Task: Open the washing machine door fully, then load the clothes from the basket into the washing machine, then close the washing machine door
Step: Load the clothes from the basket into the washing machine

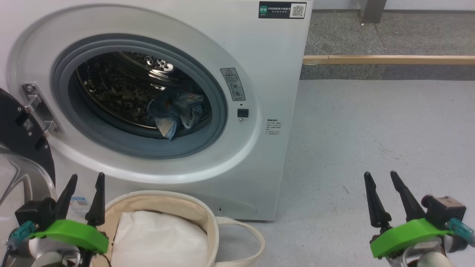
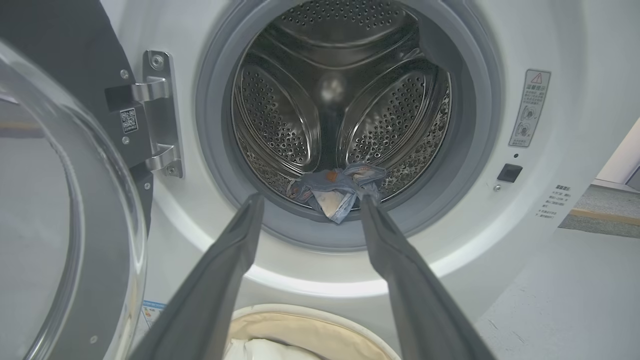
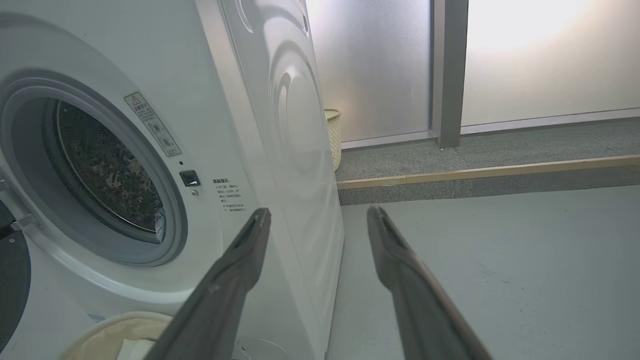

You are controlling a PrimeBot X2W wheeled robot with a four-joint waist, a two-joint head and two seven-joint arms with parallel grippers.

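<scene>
The crumpled light blue printed clothes (image 1: 174, 113) lie at the lower front of the perforated steel drum (image 1: 122, 85), mid-frame in the head view, well apart from the left claw (image 1: 87, 175) and up-right of it. That claw, lower left, stands wide and empty just left of the round cream canvas basket (image 1: 167, 196) holding a plain white bundle (image 1: 159, 237). The white front-loading washing machine (image 1: 259, 55) has its black-rimmed glass door (image 1: 18, 126) swung open at the left edge. The right claw (image 1: 380, 173), lower right, gapes empty over grey floor (image 1: 371, 122).

The grey floor (image 1: 371, 129) bears the washing machine (image 1: 267, 74) and, close by, the basket (image 1: 210, 222).
</scene>
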